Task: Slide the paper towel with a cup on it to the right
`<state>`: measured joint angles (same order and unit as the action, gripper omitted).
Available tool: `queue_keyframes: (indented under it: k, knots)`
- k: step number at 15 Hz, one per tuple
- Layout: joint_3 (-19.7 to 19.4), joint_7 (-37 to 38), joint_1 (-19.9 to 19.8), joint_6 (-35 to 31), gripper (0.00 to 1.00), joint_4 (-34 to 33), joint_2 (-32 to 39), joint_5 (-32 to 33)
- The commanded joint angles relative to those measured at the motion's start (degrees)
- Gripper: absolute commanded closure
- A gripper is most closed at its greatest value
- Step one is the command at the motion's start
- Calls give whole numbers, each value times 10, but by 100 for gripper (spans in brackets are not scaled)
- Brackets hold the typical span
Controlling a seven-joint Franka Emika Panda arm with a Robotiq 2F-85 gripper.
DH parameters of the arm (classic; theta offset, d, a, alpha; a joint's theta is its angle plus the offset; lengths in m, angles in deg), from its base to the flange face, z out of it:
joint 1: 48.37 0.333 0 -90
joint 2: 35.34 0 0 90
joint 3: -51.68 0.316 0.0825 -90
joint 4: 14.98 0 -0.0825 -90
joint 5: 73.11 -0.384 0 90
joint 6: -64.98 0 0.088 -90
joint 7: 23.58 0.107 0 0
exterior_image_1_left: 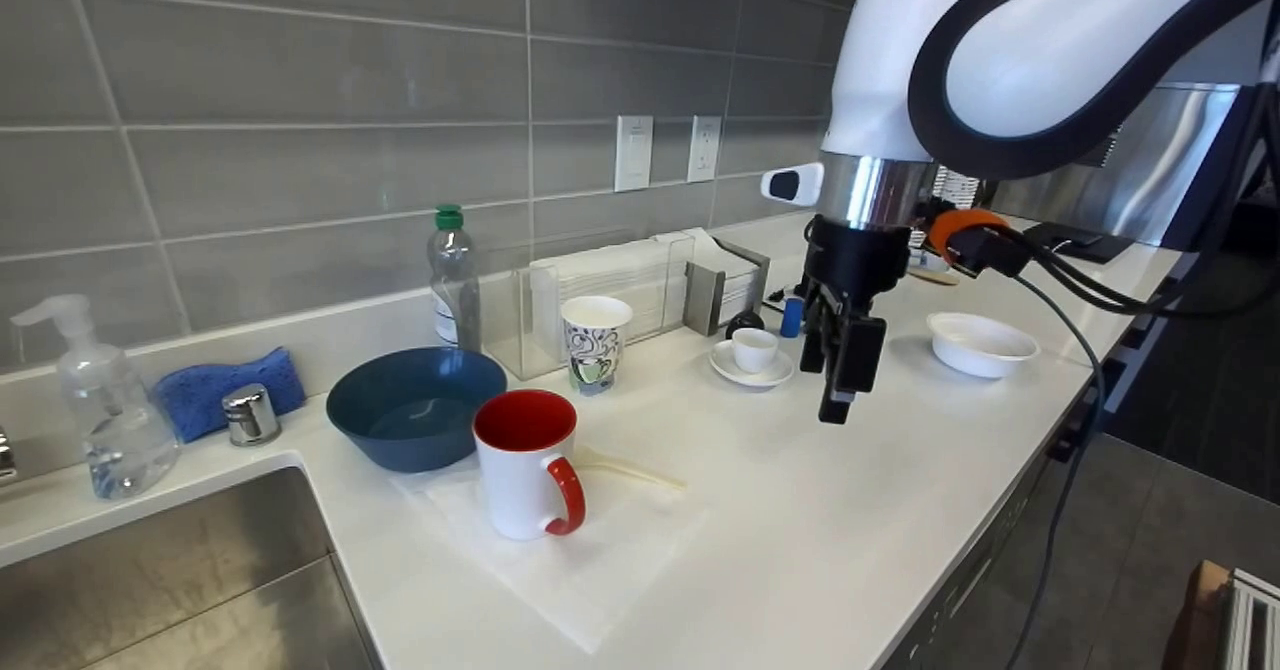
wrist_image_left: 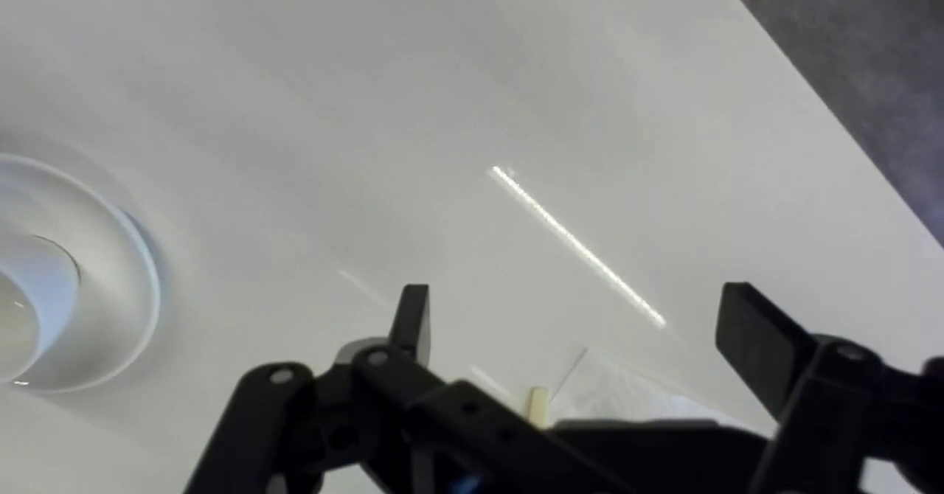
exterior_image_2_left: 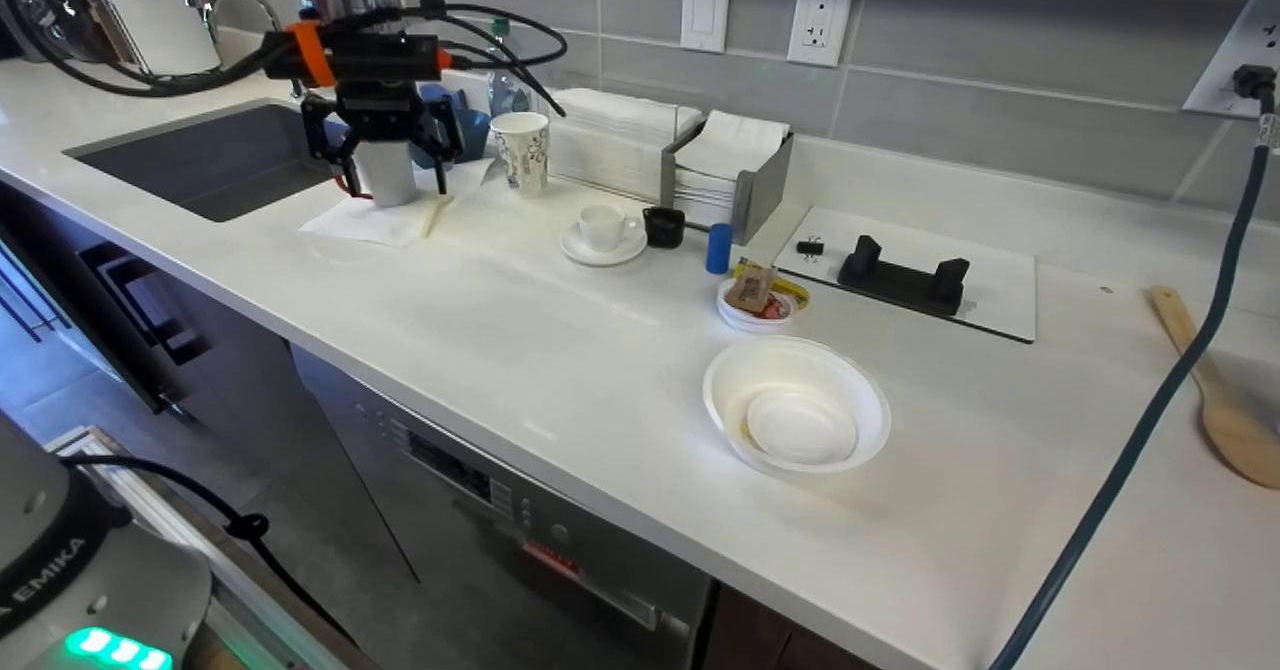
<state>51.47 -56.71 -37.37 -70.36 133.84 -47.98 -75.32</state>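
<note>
The paper towel is a thin white sheet lying flat on the counter near the sink. The cup, a white mug with a red inside and a red handle, stands upright on it. In an exterior view, the paper towel and the cup show behind my gripper. My gripper hangs above the counter, apart from both, fingers pointing down, open and empty. In the wrist view, a corner of the paper towel shows between the open fingers; the cup is out of view.
A pale stick lies at the towel's edge. A dark blue bowl and a patterned cup stand behind the mug. A small cup on a saucer and a white bowl stand farther along. The sink is beside the towel.
</note>
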Motion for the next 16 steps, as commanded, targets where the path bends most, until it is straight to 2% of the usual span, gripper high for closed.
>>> queue_keyframes:
  k: [1,3,7,9,11,16]
  knots:
    - [6,-3,-6,1,0,-1,-1,-2]
    - [17,-4,3,-34,0,2,16,-1]
    - [41,-2,17,-158,0,15,48,-6]
    - [44,-26,31,-215,0,21,71,-44]
    - [52,-37,41,-285,26,29,94,-72]
    - [85,-118,75,-402,62,16,171,-222]
